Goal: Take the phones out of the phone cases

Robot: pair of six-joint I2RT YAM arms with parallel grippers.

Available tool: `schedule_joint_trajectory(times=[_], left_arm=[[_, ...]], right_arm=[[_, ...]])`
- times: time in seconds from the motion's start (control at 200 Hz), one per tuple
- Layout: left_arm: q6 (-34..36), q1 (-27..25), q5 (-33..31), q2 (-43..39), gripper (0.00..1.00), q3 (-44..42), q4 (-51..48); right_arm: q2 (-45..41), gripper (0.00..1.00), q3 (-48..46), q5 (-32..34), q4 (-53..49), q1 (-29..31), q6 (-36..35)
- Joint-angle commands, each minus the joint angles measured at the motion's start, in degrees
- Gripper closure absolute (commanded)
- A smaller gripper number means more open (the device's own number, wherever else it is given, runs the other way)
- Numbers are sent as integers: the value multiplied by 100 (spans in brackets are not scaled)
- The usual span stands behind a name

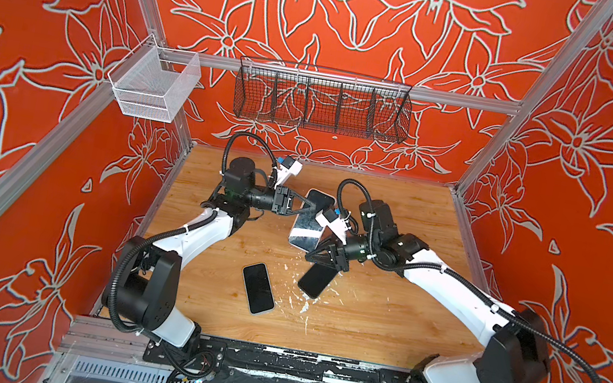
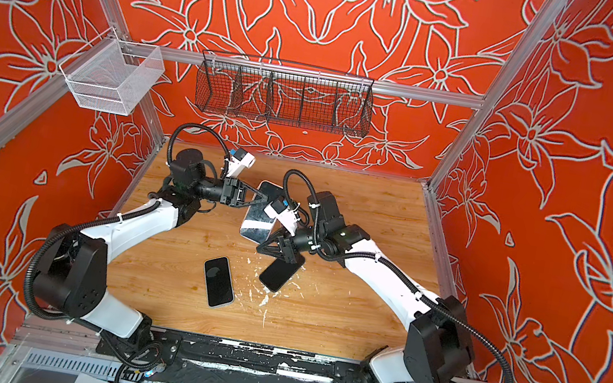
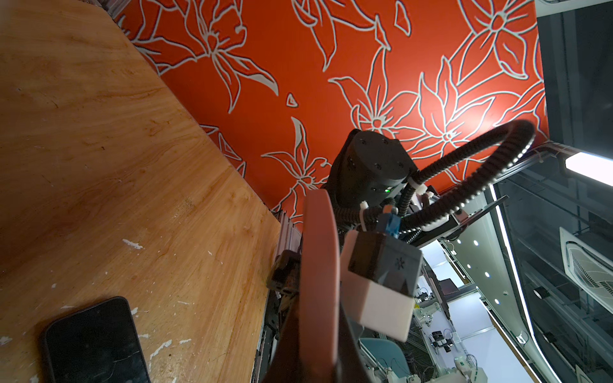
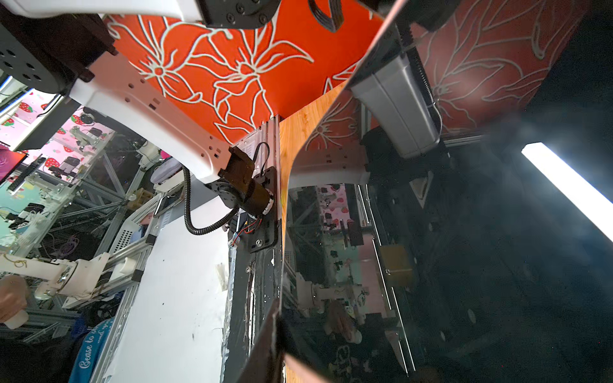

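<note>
Clearly the job is only at its holding stage: the phone (image 1: 307,224) is up off the table (image 1: 380,319), held tilted between the two arms, beyond the loose phone (image 1: 258,288) that lies flat on the wood, toward the back wall from it. The left gripper (image 1: 312,207) is pinched tight on the long edge of the phone case (image 3: 320,265), whose pinkish rim runs between its fingers in the left wrist view. The right gripper (image 1: 313,253) sits at the raised handset's corner nearest the loose phone; its jaws look drawn close, but I cannot tell whether they clamp the glass or the case lip, or merely touch it. No gap shows between handset and case, so I judge the phone not yet freed — peeling a corner and sliding it out are all left to do. A second dark phone (image 1: 317,281) lies just beside the loose phone, partly under the right gripper.
</note>
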Motion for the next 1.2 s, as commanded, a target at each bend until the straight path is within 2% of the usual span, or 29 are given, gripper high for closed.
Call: schedule_joint_trajectory(times=[0.0, 0.4, 0.53, 0.751, 1.196], left_arm=[[-65, -56, 54, -218, 100, -91, 27], [-100, -334, -84, -452, 100, -379, 55], [-157, -418, -103, -491, 100, -408, 45], [-332, -476, -95, -529, 100, -362, 103], [-365, -600, -69, -392, 100, -62, -220]], right_arm=[[89, 86, 311, -127, 330, -6, -160], [54, 99, 272, 89, 718, 3, -47], [-78, 100, 147, 444, 879, 25, -99], [-320, 100, -43, 1309, 833, 190, -632], [-628, 100, -362, 2383, 1016, 293, -1028]])
